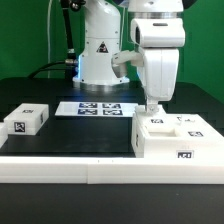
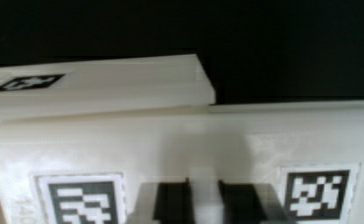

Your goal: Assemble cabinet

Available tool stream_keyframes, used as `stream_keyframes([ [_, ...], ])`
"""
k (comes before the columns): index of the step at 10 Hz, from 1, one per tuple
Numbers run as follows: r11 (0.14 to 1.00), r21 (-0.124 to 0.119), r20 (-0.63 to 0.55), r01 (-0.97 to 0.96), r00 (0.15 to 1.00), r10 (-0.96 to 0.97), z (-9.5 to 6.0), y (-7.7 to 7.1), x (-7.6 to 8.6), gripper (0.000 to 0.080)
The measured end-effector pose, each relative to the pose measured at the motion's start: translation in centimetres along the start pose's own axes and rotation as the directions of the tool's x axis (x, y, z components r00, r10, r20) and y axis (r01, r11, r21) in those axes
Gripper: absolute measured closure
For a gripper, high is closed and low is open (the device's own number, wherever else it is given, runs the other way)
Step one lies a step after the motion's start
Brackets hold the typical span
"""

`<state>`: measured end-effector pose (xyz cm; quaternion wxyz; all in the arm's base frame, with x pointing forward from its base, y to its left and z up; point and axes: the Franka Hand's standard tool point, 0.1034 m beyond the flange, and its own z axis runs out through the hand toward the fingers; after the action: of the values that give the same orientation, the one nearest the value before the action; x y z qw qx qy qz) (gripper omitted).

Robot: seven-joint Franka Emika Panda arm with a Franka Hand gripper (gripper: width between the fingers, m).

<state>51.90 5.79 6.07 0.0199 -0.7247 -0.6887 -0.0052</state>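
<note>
The cabinet is a white box with tagged blocks on top, at the exterior view's right, behind the front rail. My gripper hangs straight down onto its top far edge. In the wrist view the cabinet fills the lower part of the picture, with one square tag on each side of the fingers. The gripper has its two dark fingers close together, with a narrow white strip of the cabinet between them. It looks shut on that strip. A second white tagged part lies just beyond.
A small white tagged block lies at the exterior view's left. The marker board lies flat mid-table before the robot base. A long white border rail runs along the front edge.
</note>
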Motion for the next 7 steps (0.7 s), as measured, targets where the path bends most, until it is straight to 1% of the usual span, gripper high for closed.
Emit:
stream_keyframes([
  [1, 1.000, -0.001, -0.001, 0.008, 1.000, -0.008, 0.0, 0.1, 0.0, 0.0731],
  [2, 1.000, -0.008, -0.004, 0.026, 1.000, -0.026, 0.0, 0.8, -0.2, 0.0731],
  [5, 0.999, -0.021, -0.015, 0.044, 0.999, -0.045, -0.1, 4.0, 0.1, 0.0730],
  [6, 0.999, -0.029, -0.019, 0.039, 0.999, -0.040, -0.1, 5.1, 0.2, 0.0730],
  [7, 0.999, -0.026, -0.020, 0.036, 0.999, -0.037, 0.0, 5.8, 0.1, 0.0730],
])
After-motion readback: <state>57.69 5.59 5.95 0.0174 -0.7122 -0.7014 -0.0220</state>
